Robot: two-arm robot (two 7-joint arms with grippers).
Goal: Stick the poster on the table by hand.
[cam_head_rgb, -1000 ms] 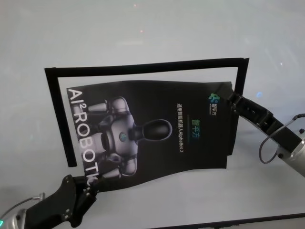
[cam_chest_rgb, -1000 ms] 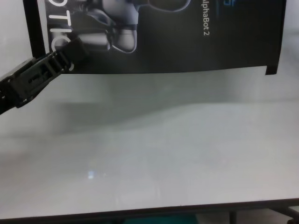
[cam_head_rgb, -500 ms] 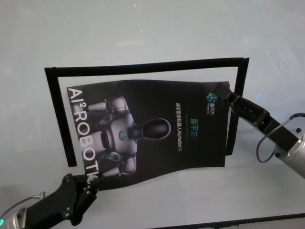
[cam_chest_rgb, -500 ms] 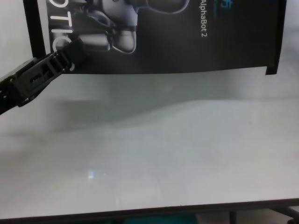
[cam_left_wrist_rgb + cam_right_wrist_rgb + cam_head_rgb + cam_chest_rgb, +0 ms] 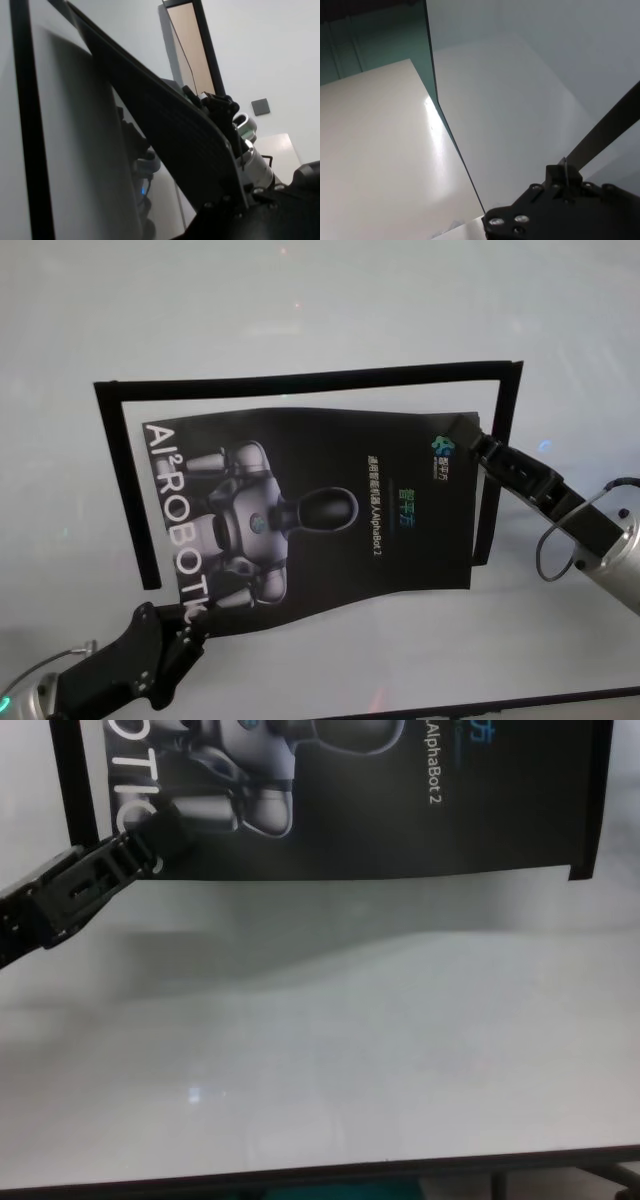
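Note:
The poster [image 5: 320, 510], a black glossy sheet with a grey-white robot and white lettering, hangs bowed just above the table [image 5: 300, 310]. It is held by two opposite corners. My left gripper [image 5: 185, 625] is shut on the near left corner, beside the big white letters, as the chest view confirms for this gripper [image 5: 165, 825] and the poster [image 5: 400, 810]. At the far right corner, by the small logo, my right gripper [image 5: 472, 443] is shut on the sheet. In the left wrist view the poster [image 5: 170, 125] appears edge-on.
A rectangular outline of black tape [image 5: 300, 377] lies on the table around the poster's far, left and right sides. The table's near edge [image 5: 320, 1170] runs along the bottom of the chest view. The table's edge [image 5: 450, 125] appears in the right wrist view.
The right gripper has drawn its corner slightly to the left, and the poster has shifted a little that way. The left gripper has barely moved.

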